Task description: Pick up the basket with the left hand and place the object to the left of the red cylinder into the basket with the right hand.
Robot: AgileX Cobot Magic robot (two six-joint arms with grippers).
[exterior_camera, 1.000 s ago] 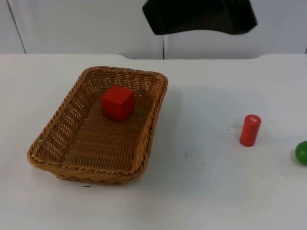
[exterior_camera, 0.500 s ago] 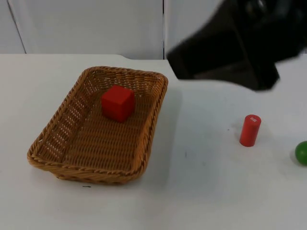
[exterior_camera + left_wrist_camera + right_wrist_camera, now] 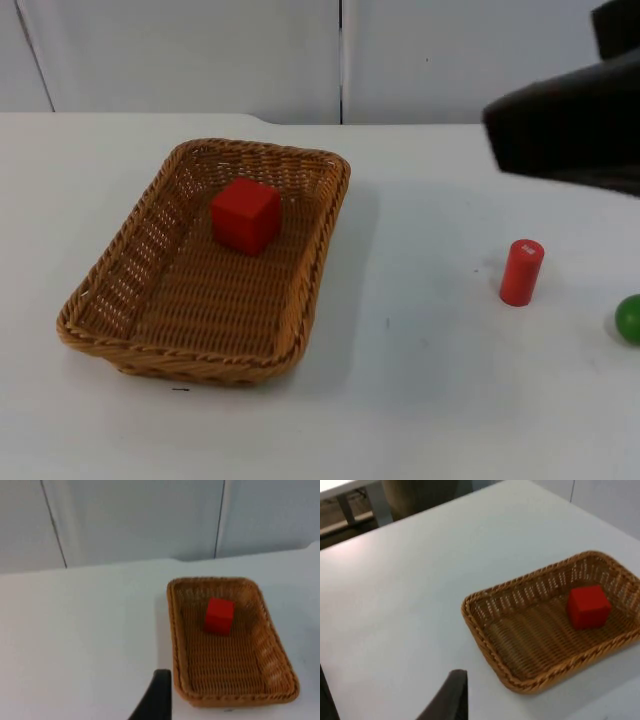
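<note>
Red cube (image 3: 245, 213) lies in basket (image 3: 310, 290); both hands' spread cannot be told.

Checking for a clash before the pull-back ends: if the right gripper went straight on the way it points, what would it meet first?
Probably the bare table just short of the basket; depth is unclear.

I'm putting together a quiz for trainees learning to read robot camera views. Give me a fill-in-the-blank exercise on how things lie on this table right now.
1. The red cube lies inside the woven wicker ____.
2. The red cylinder stands ____ on the white table.
3. The round object at the table's right edge, beside the red cylinder, is coloured ____.
4. The wicker basket rests on the ____, held by no gripper.

Missing words: basket; upright; green; table
</note>
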